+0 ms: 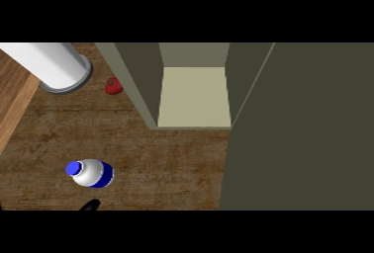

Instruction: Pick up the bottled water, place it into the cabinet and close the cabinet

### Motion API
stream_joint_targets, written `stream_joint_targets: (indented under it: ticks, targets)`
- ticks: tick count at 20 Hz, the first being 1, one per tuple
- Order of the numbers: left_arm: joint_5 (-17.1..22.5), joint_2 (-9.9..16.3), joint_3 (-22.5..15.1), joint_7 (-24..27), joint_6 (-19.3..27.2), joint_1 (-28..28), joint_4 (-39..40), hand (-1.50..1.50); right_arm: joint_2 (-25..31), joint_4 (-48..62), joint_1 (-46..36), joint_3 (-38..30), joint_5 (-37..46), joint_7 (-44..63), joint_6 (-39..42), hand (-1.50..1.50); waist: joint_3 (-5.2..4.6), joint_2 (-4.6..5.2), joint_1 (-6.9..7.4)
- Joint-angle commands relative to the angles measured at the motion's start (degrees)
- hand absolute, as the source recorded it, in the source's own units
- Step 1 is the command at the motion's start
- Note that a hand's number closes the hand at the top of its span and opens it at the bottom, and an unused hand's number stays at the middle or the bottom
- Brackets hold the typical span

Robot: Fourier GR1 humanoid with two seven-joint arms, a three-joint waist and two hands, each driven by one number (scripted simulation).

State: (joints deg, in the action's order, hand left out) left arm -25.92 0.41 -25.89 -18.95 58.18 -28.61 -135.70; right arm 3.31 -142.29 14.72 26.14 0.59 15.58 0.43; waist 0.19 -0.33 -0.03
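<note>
Bottled water (90,173) upright on desk (168,158), ungrasped; cabinet (194,96) open at 1 o'clock. Hand (90,205) tip at 6 o'clock, state unreadable. All steps remain.

Red obj (113,86) by white cyl (55,65).

A bottled water (90,173) stands on the counter (168,158), at eight o'clock from the open cabinet (194,94). A small round object (113,86) lies just beside the cabinet's left wall, with a cylinder (55,64) at ten o'clock.
</note>
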Motion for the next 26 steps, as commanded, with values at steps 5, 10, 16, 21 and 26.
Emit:
stream_joint_targets:
  ticks: [5,10,16,21,26]
  targets:
    - [-10.14,-0.39,-4.89,-0.74,4.02,-3.30,-6.61,-1.50,-0.14,-5.14,-1.41,5.39,7.22,4.46,-3.63,-1.50,-0.11,0.15,-0.17]
    - [-9.28,-0.37,0.55,-4.50,0.08,-3.65,-8.32,-1.50,1.43,-5.79,0.07,5.40,7.72,3.45,-4.78,-1.50,-0.08,0.22,-0.59]
    - [-6.35,-0.17,4.22,-3.98,0.23,0.41,-1.08,-1.50,1.84,-4.71,0.02,10.76,12.03,2.00,-7.47,-1.50,-0.21,0.13,-0.43]
    - [-6.03,0.17,7.68,-7.22,-1.96,3.09,-0.44,-1.50,2.55,-5.22,-3.41,8.78,10.13,5.49,-8.94,-1.50,-0.21,0.26,-0.06]
    - [0.39,-0.39,10.93,-0.58,2.62,8.17,10.65,-1.50,5.53,-5.63,-0.35,11.00,11.21,2.00,-8.99,-1.50,-0.28,0.09,-0.43]
